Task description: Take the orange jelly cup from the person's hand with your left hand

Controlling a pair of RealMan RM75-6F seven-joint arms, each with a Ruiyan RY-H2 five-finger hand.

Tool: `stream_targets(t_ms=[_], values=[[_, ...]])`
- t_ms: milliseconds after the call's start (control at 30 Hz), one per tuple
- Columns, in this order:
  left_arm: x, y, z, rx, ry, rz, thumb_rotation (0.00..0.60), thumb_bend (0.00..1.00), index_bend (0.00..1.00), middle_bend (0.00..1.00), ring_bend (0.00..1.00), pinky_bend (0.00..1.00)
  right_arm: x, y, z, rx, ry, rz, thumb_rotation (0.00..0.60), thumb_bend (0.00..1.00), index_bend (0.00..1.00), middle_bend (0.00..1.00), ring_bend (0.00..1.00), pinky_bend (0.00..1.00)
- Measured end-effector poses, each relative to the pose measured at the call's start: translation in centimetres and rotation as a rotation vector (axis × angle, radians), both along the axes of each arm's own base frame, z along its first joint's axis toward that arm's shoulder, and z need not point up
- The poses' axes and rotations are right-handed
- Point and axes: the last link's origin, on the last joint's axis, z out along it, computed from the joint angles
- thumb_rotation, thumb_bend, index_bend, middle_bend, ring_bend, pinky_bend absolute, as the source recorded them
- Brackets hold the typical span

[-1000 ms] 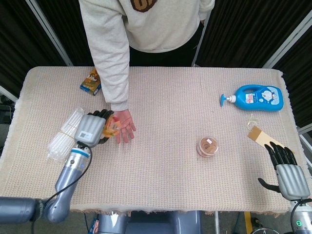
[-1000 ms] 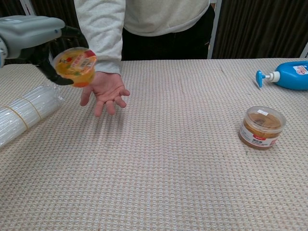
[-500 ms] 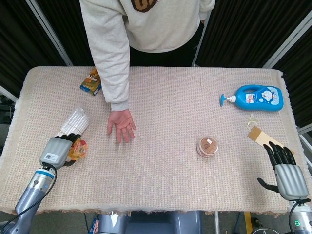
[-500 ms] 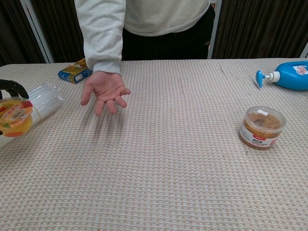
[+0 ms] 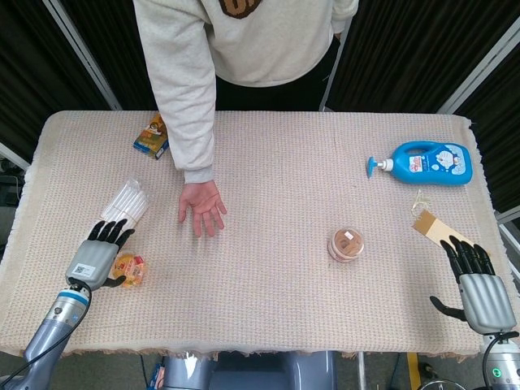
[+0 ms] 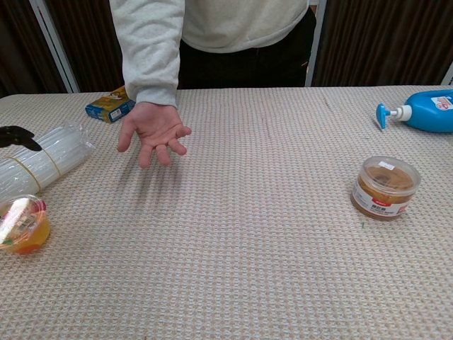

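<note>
Jelly cup [image 5: 130, 269] on surface [image 5: 276, 187], touching left hand [image 5: 99, 256], fingers released. Judged light, thin-walled, slick, film lid fragile; hold around rigid rim. Right hand [image 5: 474, 286] idle, spread.

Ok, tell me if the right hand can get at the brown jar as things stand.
Probably yes: the right hand is open and holds nothing, and only bare cloth lies between it and the jar. Reach itself is unconfirmed.

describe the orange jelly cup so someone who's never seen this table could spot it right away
Start at the table's left end, where a bundle of clear plastic tubes lies. Nearer the front edge, beside the left hand, sits the orange jelly cup. It is small, round and translucent orange; the other round tub, the brown jar, sits well to the right.
</note>
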Motion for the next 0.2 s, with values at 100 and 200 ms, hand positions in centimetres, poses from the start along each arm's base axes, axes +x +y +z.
stream_targets(t_ms=[100,200], values=[[-0.3,-0.8,1.3,0.065,-0.018,-0.032,0.6,0.2,0.11,0.0,0.0,0.0,0.0,0.0,-0.1,0.001,-0.001,-0.001,0.6,0.1,0.05,0.0,0.0,0.0],[-1.2,-2.1,2.9,0.133,-0.041,-0.052,0.6,0.2,0.09,0.0,0.0,0.0,0.1,0.0,-0.1,0.002,0.002,0.001,0.6,0.1,0.05,0.0,0.0,0.0]])
